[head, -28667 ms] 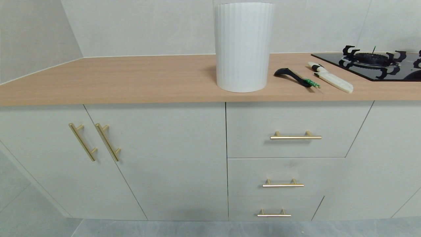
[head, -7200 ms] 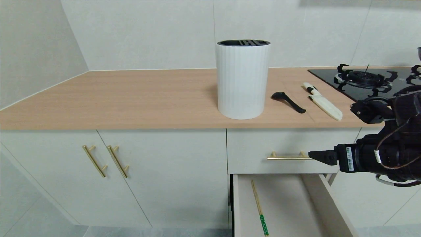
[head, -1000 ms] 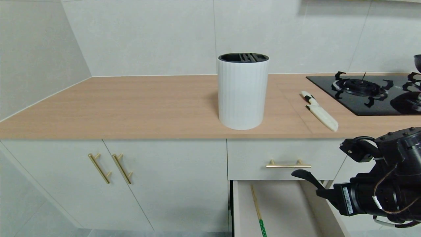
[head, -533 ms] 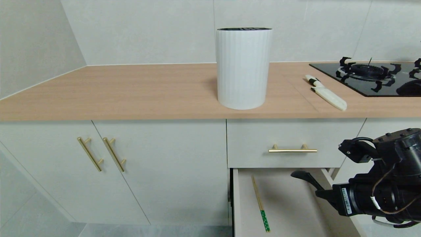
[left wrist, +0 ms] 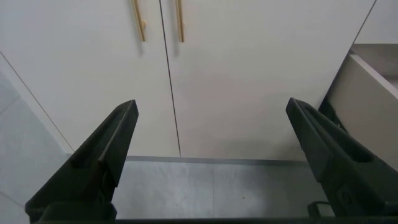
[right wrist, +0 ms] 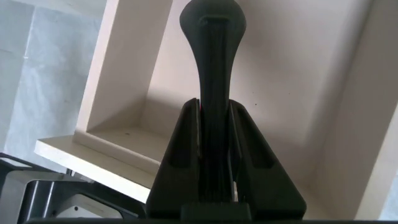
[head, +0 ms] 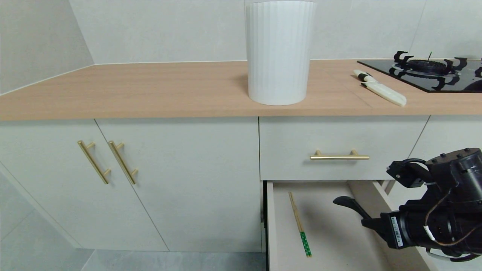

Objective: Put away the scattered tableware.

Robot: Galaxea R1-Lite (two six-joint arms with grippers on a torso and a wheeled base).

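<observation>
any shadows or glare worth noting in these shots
Head view: the white holder casts a soft shadow leftward on the countertop; the glossy hob mirrors its burner grates. Right wrist view: the drawer is shaded inside around the black spoon.

Black spoon (head: 346, 203) between black fingers (right wrist: 180, 149); off to their side, tan chopsticks (head: 299, 229) with patterned green tips. Above them, white ribbed holder (head: 278, 56), cream knife (head: 382, 90) banded black, wood-grain counter (head: 150, 90), gold handle (head: 339, 157).
</observation>
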